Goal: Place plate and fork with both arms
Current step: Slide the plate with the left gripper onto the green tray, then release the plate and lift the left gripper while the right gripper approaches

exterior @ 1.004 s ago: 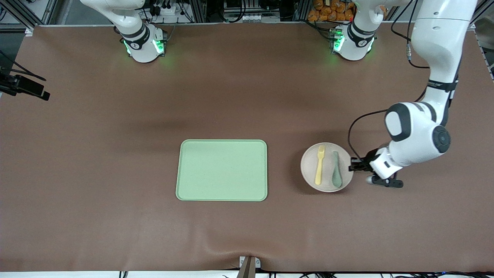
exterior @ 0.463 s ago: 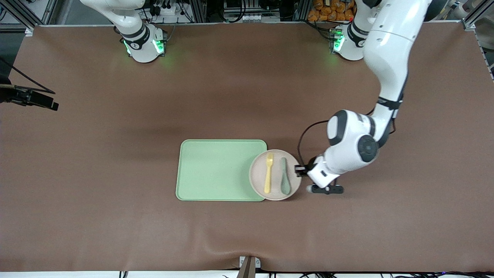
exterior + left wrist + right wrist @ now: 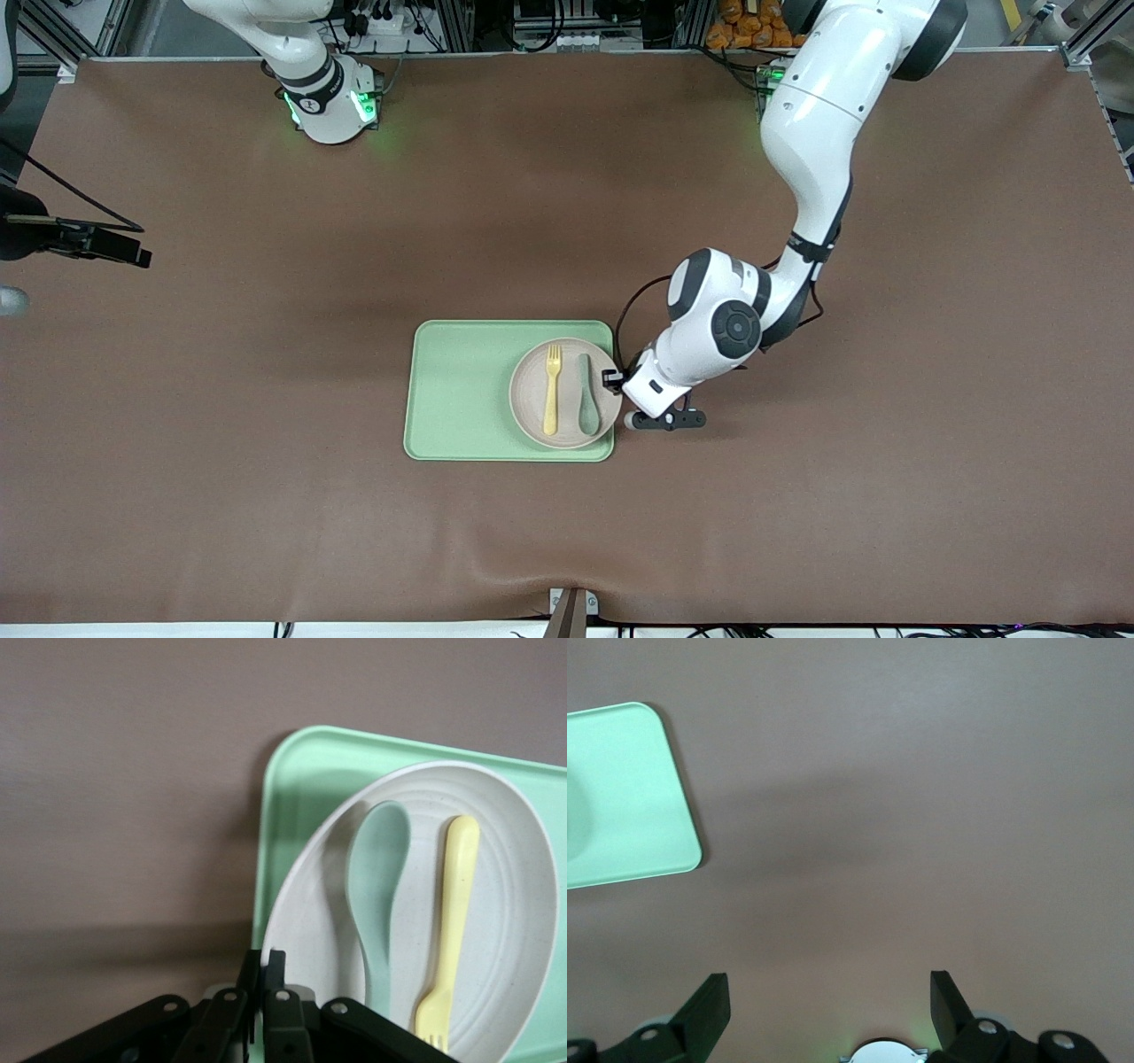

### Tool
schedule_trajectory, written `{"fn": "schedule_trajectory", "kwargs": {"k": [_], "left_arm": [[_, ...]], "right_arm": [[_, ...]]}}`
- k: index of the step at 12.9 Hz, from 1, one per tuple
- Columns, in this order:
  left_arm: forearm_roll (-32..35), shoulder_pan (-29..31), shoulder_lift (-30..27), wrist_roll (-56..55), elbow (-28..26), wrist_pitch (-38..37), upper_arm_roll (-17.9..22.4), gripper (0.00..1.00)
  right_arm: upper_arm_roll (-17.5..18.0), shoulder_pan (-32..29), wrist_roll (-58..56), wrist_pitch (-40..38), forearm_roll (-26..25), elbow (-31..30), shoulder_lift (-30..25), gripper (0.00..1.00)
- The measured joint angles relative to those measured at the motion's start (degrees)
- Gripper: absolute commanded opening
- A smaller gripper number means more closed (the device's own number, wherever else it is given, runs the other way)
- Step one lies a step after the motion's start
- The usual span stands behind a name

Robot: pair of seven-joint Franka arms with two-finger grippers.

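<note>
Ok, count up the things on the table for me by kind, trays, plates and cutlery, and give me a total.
Rectangular light-green tray: 1
Round off-white plate, on the tray: 1
Pale-yellow plastic fork, on the plate: 1
Grey-green spoon, on the plate beside the fork: 1
Total: 4

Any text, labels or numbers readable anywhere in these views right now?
None readable.
The plate, fork, spoon and tray carry no markings.
The small dark marks on the arm bases are too small to read.
</note>
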Motion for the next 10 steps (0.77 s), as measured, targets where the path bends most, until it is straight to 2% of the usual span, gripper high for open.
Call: {"fn": "schedule_trajectory", "kwargs": {"k": [6,7,8,9,10], "left_arm": [[0.00,-2.49,3.42,-0.69,1.50,4.58,0.06,0.00],[0.00,-2.98,4.09,-1.42,1.52,5.63,0.06,0.17],[0.00,-3.37,4.50,-1.82,1.56,6.42,0.07,0.81],[0.00,-3.61,4.60,-2.03,1.63,6.72,0.06,1.00],[0.00,-3.72,4.61,-2.06,1.68,6.75,0.07,1.00]], "right_arm": [[0.09,0.40,0.00,2.20,1.09,-0.01,3.58,1.00],[0.13,0.58,0.00,2.79,1.09,-0.01,3.83,1.00],[0.16,0.87,0.00,3.01,1.10,-0.02,3.99,1.00],[0.17,1.34,0.03,3.05,1.10,-0.02,4.17,1.00],[0.18,1.94,0.29,3.18,1.13,-0.03,4.48,1.00]]}}
